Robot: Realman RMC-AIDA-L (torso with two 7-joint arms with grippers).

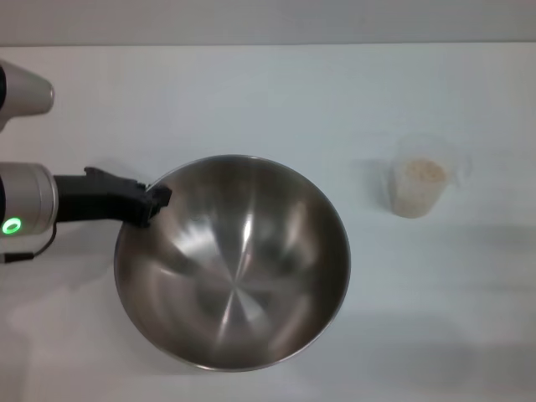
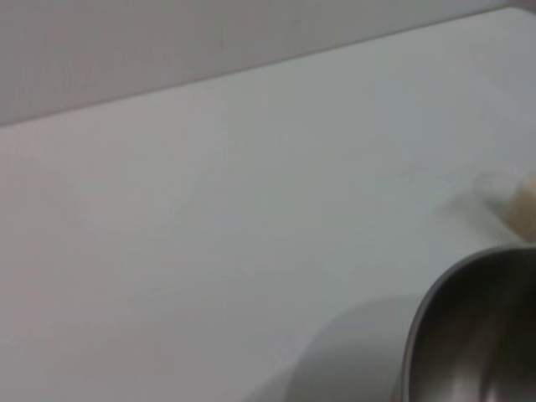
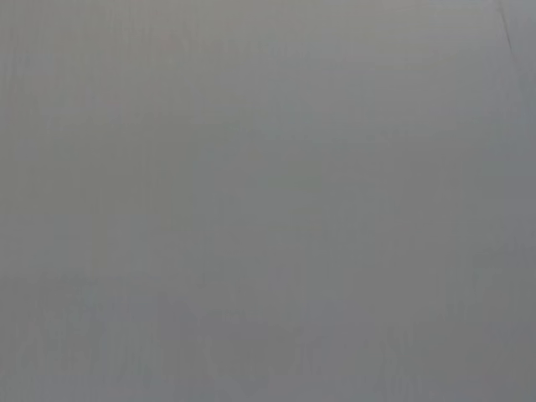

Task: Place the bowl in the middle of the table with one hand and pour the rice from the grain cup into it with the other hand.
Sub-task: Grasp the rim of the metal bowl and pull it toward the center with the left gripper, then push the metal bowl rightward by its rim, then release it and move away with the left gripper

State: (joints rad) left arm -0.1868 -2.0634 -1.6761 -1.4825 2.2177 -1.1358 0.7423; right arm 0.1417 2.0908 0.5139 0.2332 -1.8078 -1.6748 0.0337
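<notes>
White table fills the head view, with a paler wall strip along its far edge. Head view: the bowl sits slightly left of centre toward the near edge, tilted so its far-right wall shows most; its inside holds only reflections. The left gripper reaches in from the left edge on a black wrist and meets the bowl's upper-left rim; it appears to pinch the rim, one black finger showing on the rim's inner side. The grain cup stands upright well to the right of the bowl, apart from it, with rice filling most of it. The right gripper does not show in this view. Left wrist view: bare table runs back to the wall, the bowl's rim and inner wall occupy one corner, and the cup appears blurred beyond it; own fingers not visible. Right wrist view: uniform grey surface only, nothing identifiable.
</notes>
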